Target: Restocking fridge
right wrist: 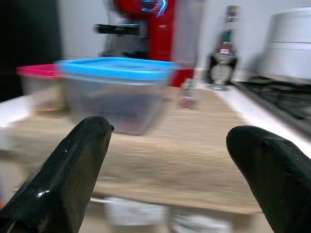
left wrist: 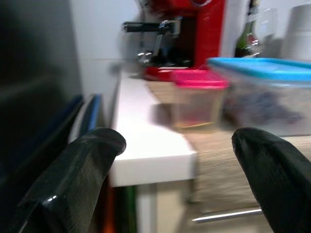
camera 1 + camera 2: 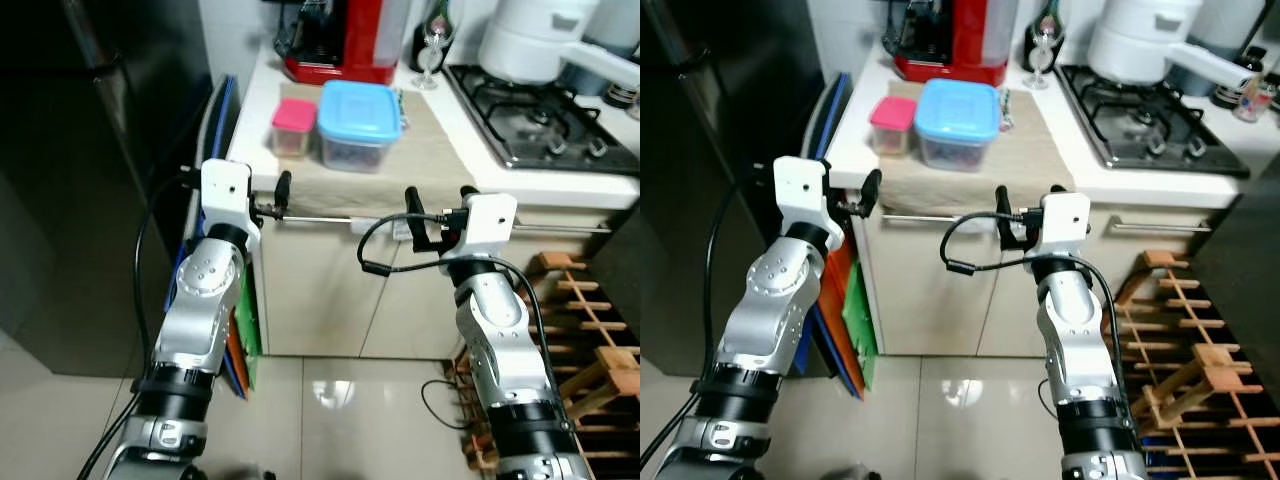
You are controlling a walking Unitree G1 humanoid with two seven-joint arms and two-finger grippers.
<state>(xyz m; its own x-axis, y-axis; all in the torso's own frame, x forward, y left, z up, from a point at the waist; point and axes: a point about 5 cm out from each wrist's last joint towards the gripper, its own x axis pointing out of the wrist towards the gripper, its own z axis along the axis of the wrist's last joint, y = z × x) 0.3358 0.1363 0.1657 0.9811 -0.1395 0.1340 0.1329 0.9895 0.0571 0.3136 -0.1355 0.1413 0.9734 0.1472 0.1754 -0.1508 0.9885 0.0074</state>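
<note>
Two tubs sit side by side on a tan mat (image 3: pixel 415 150) on the white counter (image 3: pixel 262 110) in the left eye view: a small tub with a pink lid (image 3: pixel 292 127) and, touching its right side, a bigger tub with a blue lid (image 3: pixel 359 124). Behind them stands a red coffee machine (image 3: pixel 345 40), and a gas stove (image 3: pixel 540 120) lies to the right. The dark fridge (image 3: pixel 90 180) stands at the left. The left gripper (image 3: pixel 268 205) and the right gripper (image 3: pixel 440 215) are held up in front of the counter edge, below the tubs and apart from them. In the right eye view a wooden rack (image 3: pixel 1195 365) stands on the floor at the right. In the left wrist view the two black fingers (image 2: pixel 73 177) are spread wide with nothing between them, and the pink tub is ahead. In the right wrist view the fingers (image 1: pixel 68 170) are also spread wide and hold nothing, facing the blue tub.
</note>
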